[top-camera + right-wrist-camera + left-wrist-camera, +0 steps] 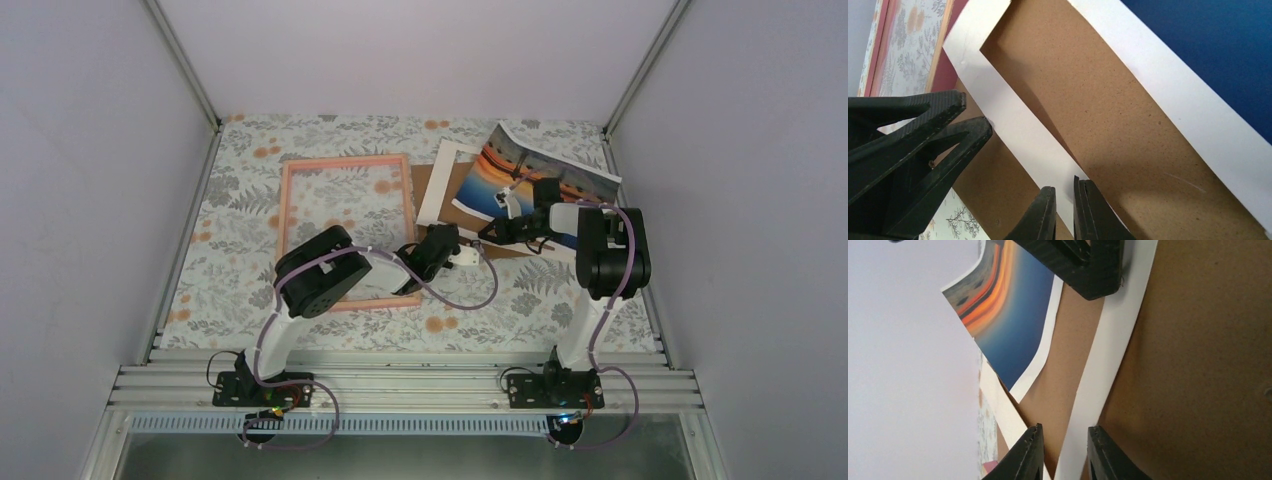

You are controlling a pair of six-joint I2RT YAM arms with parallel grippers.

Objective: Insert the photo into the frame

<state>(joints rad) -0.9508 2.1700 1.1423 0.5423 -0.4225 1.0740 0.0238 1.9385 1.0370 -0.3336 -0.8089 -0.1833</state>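
The pink frame (pixel 345 230) lies flat at the left, its edge also in the right wrist view (pixel 878 40). The sunset photo (pixel 545 175) curls up at the back right, over the far side of a white mat (pixel 440 185) and brown backing board (pixel 428 180). The photo's blue and orange print (pixel 1008 315) is free of both grippers. My right gripper (pixel 1064 200) is shut on the mat's near strip (pixel 1013 135), which is raised off the board (pixel 1108 100). My left gripper (pixel 1065 440) straddles that same strip (pixel 1108 355), jaws apart with a gap beside the left finger.
The two grippers (pixel 462 252) (pixel 497 228) sit close together over the mat's near strip, by its left corner. The right gripper's fingers (pixel 1088 265) show black at the top of the left wrist view. Grey walls enclose the floral table (pixel 240 290) on three sides.
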